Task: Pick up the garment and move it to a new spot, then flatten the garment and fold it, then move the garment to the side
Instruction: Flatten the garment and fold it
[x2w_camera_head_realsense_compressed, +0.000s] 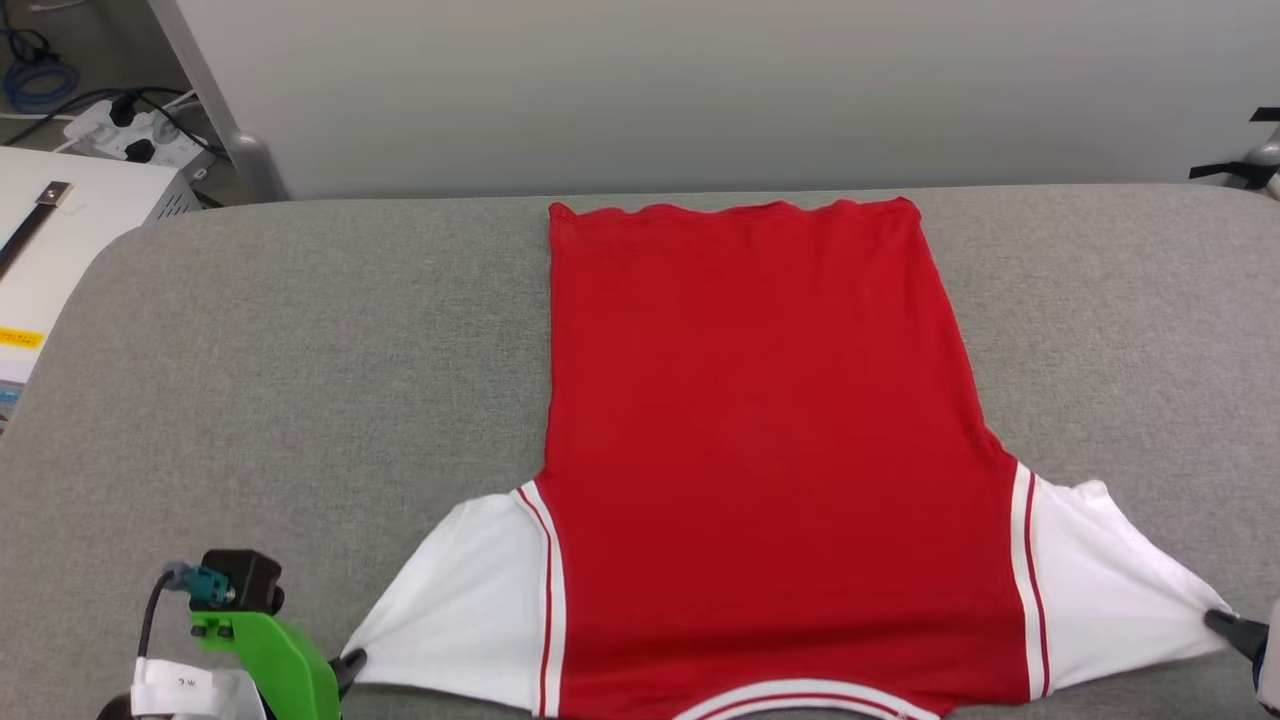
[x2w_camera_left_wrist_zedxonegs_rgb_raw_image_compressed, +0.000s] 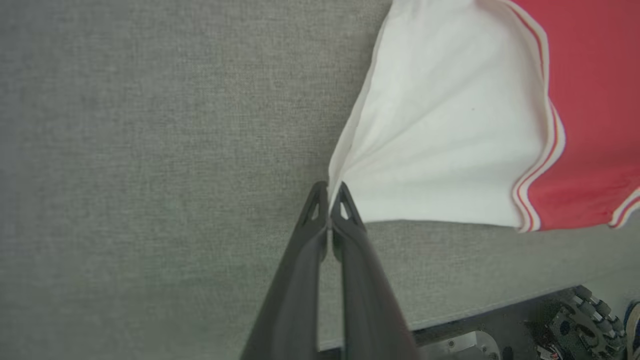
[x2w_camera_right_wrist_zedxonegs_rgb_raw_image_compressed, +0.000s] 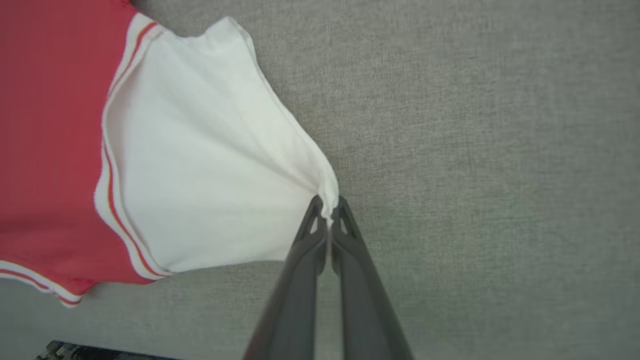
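The garment (x2w_camera_head_realsense_compressed: 760, 420), a red T-shirt with white sleeves, lies spread flat on the grey padded table (x2w_camera_head_realsense_compressed: 300, 350), hem toward the far edge and collar at the near edge. My left gripper (x2w_camera_head_realsense_compressed: 352, 662) is shut on the tip of the garment's left white sleeve (x2w_camera_left_wrist_zedxonegs_rgb_raw_image_compressed: 440, 125), which is pulled taut into a point; the left gripper (x2w_camera_left_wrist_zedxonegs_rgb_raw_image_compressed: 330, 192) pinches the cloth at its fingertips. At the lower right my right gripper (x2w_camera_head_realsense_compressed: 1222, 624) is shut on the other sleeve's tip (x2w_camera_right_wrist_zedxonegs_rgb_raw_image_compressed: 210, 165), drawn out the same way toward the right gripper (x2w_camera_right_wrist_zedxonegs_rgb_raw_image_compressed: 328, 205). No lettering shows on the side facing up.
A pale wall panel (x2w_camera_head_realsense_compressed: 700, 90) stands behind the table. A white cabinet (x2w_camera_head_realsense_compressed: 60, 230) sits off the table's far left, with a power strip and cables (x2w_camera_head_realsense_compressed: 130, 130) beyond it. Part of the robot's base (x2w_camera_left_wrist_zedxonegs_rgb_raw_image_compressed: 575, 320) shows below the table's near edge.
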